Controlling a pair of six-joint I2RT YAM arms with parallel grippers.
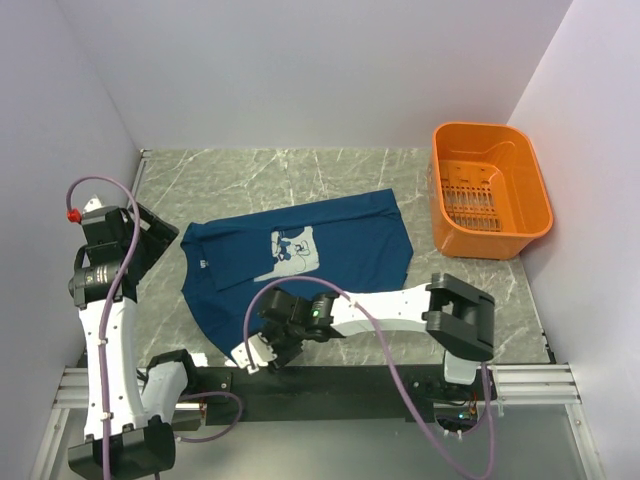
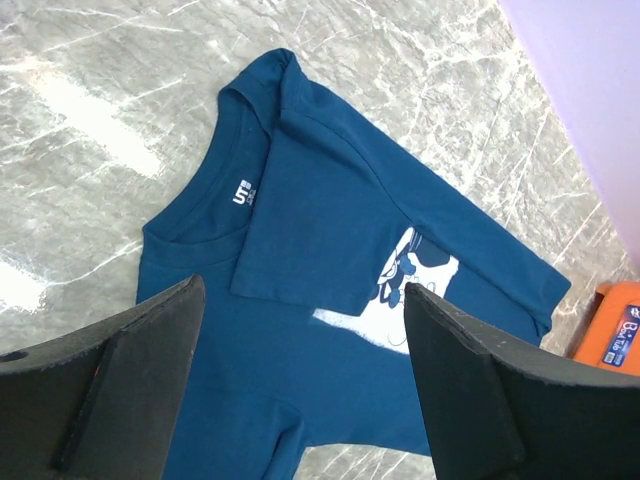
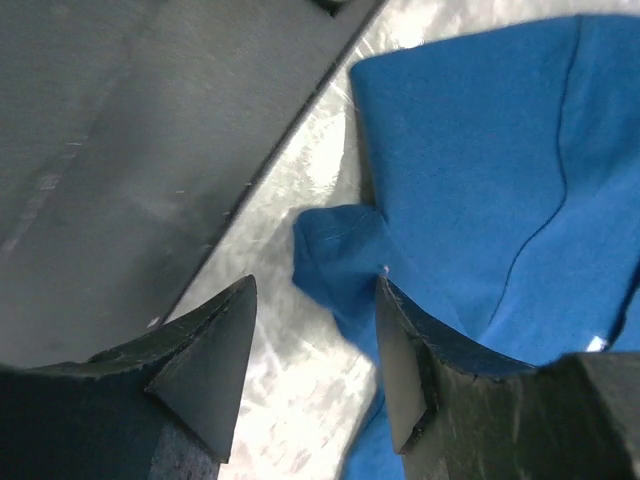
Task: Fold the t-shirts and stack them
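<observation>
One dark teal-blue t-shirt (image 1: 300, 262) lies flat in the middle of the table, collar to the left, with a pale print on its chest. One side is folded inward over the chest (image 2: 310, 215). My left gripper (image 1: 152, 236) hovers off the shirt's left edge, above the collar, with its jaws wide open (image 2: 305, 330) and nothing between them. My right gripper (image 1: 258, 352) is low at the shirt's near edge. It is open (image 3: 315, 330), with a bunched sleeve corner (image 3: 335, 250) between its fingers. Its right finger (image 3: 400, 370) is at the cloth's edge.
An orange plastic basket (image 1: 490, 190) stands at the back right, and its edge also shows in the left wrist view (image 2: 615, 335). The dark base rail (image 1: 330, 378) runs along the table's near edge, close to my right gripper (image 3: 130, 130). White walls close in three sides.
</observation>
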